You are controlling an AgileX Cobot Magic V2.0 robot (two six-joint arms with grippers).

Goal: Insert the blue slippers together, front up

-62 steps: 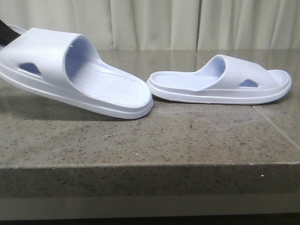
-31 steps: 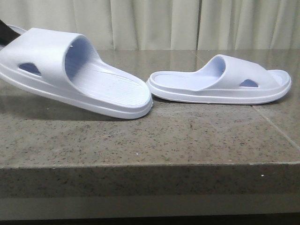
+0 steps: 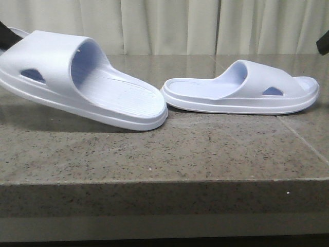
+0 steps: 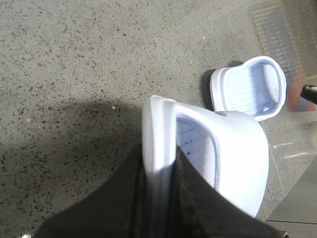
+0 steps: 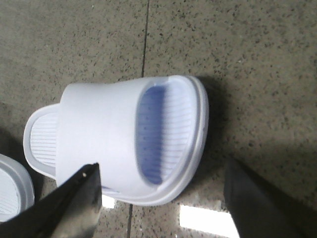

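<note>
Two pale lavender-blue slippers are on the stone table. The left slipper [image 3: 87, 82] is tilted, its heel end low and its toe end raised at the far left. My left gripper [image 4: 161, 159] is shut on the edge of its sole; only a black bit of that gripper [image 3: 4, 33] shows in the front view. The held slipper [image 4: 237, 148] fills the left wrist view, with the other slipper [image 4: 252, 87] beyond it. The right slipper [image 3: 241, 90] lies flat, toe to the right. My right gripper [image 5: 161, 176] is open above its toe end [image 5: 163, 129], not touching, and shows at the front view's edge [image 3: 324, 43].
The speckled stone table [image 3: 164, 149] has a front edge [image 3: 164, 180] near the camera and a seam [image 3: 303, 141] at the right. A pale curtain [image 3: 169, 25] hangs behind. The heel of the left slipper lies close to the heel of the right one.
My right gripper has come into the front view at the upper right edge. The left slipper and left gripper have barely moved.
</note>
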